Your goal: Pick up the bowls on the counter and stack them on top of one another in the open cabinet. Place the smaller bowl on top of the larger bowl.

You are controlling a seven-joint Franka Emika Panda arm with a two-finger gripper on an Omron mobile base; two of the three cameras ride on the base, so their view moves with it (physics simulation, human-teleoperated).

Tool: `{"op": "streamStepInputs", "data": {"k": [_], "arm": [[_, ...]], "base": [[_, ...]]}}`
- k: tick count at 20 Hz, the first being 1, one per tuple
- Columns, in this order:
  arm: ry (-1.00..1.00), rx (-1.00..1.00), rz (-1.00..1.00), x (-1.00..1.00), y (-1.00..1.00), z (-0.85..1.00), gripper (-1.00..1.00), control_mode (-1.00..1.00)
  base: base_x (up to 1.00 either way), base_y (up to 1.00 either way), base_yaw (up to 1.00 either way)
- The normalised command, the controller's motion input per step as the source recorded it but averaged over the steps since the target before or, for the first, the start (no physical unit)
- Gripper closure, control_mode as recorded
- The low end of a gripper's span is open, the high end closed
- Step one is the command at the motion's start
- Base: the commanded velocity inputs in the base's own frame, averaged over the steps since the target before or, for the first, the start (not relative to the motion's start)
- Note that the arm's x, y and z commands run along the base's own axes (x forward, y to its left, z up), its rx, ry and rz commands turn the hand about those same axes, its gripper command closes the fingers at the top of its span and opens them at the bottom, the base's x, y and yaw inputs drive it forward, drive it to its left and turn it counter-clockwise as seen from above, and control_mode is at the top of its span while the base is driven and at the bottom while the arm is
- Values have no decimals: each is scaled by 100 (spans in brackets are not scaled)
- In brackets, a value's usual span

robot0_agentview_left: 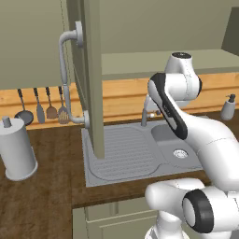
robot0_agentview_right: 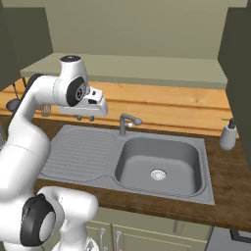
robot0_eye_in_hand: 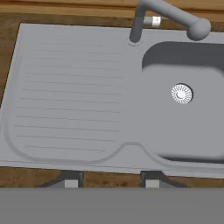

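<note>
No bowl is in view on the dark wood counter (robot0_agentview_right: 230, 169) or in the cabinet. The open cabinet (robot0_agentview_right: 127, 66) hangs over the sink, its flat olive-grey shelf (robot0_agentview_left: 163, 63) bare. Its door (robot0_agentview_left: 93, 70) swings out toward me, carrying a curved grey bar handle (robot0_agentview_left: 65, 77). My gripper (robot0_agentview_right: 84, 116) hovers above the ribbed drainboard (robot0_eye_in_hand: 65, 96) of the steel sink (robot0_agentview_right: 159, 157), pointing down. In the hand view the gripper (robot0_eye_in_hand: 111, 179) is open, its two fingertips (robot0_eye_in_hand: 72, 179) wide apart with nothing between them.
A grey faucet (robot0_agentview_right: 125, 122) stands behind the basin, close to my hand. A white soap dispenser (robot0_agentview_right: 228, 135) sits on the counter at the right. A paper towel roll (robot0_agentview_left: 16, 149) stands at the left, with utensils (robot0_agentview_left: 44, 109) hanging on the wall behind it.
</note>
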Motion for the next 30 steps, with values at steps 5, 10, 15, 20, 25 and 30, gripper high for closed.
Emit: {"op": "streamStepInputs", "data": {"k": [5,10,15,20,25,30], "arm": [[-5,0,0,-11,-12,0,-100,-100],[-15,0,0,-24,-17,0,-100,-100],[-3,0,0,-3,0,0,-100,-100],[0,0,0,-6,0,0,-100,100],[0,0,0,0,0,0,-100,100],[0,0,0,0,0,0,-100,100]], "base": [[0,0,0],[0,0,0],[0,0,0],[-57,-15,0],[-84,-35,0],[-74,-74,0]]}}
